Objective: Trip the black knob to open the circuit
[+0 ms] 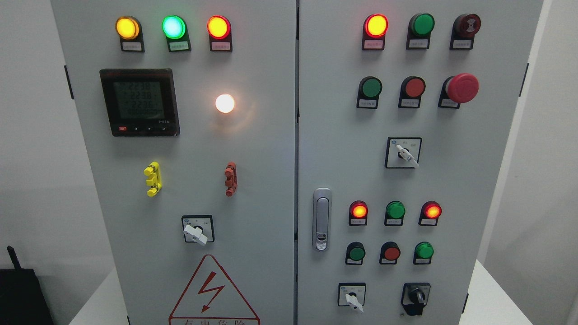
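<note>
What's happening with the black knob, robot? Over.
No hands in view. Black knob untouched, lower right of right door. Nothing blocking it.

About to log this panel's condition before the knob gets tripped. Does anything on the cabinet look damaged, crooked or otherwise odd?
Nothing looks damaged. The only odd one out is the black knob at the lower right: the other three selector switches have white handles. The lamps, buttons, meter and door latch sit straight and intact. Neither hand is in view.
</note>
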Action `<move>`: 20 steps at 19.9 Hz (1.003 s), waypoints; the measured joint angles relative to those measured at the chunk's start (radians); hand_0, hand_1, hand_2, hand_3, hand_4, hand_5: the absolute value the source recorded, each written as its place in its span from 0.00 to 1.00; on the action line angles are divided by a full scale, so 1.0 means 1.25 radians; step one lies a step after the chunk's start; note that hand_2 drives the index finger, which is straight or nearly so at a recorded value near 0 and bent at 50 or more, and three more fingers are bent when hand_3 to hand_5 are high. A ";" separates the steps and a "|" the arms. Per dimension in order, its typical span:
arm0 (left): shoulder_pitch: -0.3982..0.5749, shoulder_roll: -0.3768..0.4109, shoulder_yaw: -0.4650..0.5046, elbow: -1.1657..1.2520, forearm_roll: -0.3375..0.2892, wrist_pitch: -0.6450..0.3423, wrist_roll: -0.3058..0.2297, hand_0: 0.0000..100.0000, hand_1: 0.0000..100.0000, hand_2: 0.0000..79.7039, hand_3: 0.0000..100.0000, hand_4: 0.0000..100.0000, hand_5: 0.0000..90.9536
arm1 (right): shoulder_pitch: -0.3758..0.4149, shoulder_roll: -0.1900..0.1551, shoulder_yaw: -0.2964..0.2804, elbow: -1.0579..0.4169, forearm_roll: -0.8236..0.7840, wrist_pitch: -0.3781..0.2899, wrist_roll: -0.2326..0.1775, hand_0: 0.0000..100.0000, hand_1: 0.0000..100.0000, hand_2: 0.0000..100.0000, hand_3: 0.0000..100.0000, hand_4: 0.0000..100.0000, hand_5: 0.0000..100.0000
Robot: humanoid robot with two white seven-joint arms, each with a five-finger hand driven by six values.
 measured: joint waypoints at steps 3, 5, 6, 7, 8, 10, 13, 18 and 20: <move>0.000 0.000 0.000 0.000 0.000 -0.001 0.000 0.12 0.39 0.00 0.00 0.00 0.00 | 0.008 0.000 0.001 -0.051 0.000 -0.010 -0.005 0.00 0.00 0.00 0.77 0.65 0.53; 0.000 0.000 0.000 0.000 0.000 -0.001 0.000 0.12 0.39 0.00 0.00 0.00 0.00 | 0.014 0.000 0.002 -0.085 0.000 -0.012 -0.010 0.00 0.00 0.00 0.78 0.66 0.54; 0.000 0.000 0.000 0.000 0.000 -0.002 0.000 0.12 0.39 0.00 0.00 0.00 0.00 | 0.017 0.000 0.002 -0.105 0.000 -0.013 -0.012 0.00 0.00 0.00 0.78 0.66 0.55; 0.000 0.000 0.000 0.000 0.000 -0.002 0.000 0.12 0.39 0.00 0.00 0.00 0.00 | 0.019 0.000 0.002 -0.121 0.000 -0.013 -0.013 0.00 0.00 0.00 0.79 0.67 0.55; 0.000 0.000 0.000 0.000 0.000 -0.002 0.000 0.12 0.39 0.00 0.00 0.00 0.00 | 0.022 0.000 0.002 -0.142 0.000 -0.013 -0.013 0.00 0.00 0.00 0.80 0.68 0.56; 0.000 0.000 0.000 0.000 0.000 -0.002 0.000 0.12 0.39 0.00 0.00 0.00 0.00 | 0.025 0.000 0.001 -0.177 0.001 -0.009 -0.014 0.00 0.00 0.00 0.81 0.69 0.57; 0.000 0.000 0.000 0.000 0.000 -0.002 0.000 0.12 0.39 0.00 0.00 0.00 0.00 | 0.028 0.000 -0.001 -0.237 0.000 0.015 -0.015 0.00 0.00 0.00 0.83 0.71 0.59; 0.000 0.000 0.000 0.000 0.000 -0.002 0.000 0.12 0.39 0.00 0.00 0.00 0.00 | 0.036 0.000 -0.004 -0.337 0.000 0.069 -0.016 0.00 0.00 0.00 0.85 0.73 0.62; 0.000 0.000 0.000 0.000 0.000 -0.002 0.000 0.12 0.39 0.00 0.00 0.00 0.00 | 0.038 0.000 -0.008 -0.378 0.000 0.095 -0.016 0.00 0.00 0.00 0.85 0.73 0.62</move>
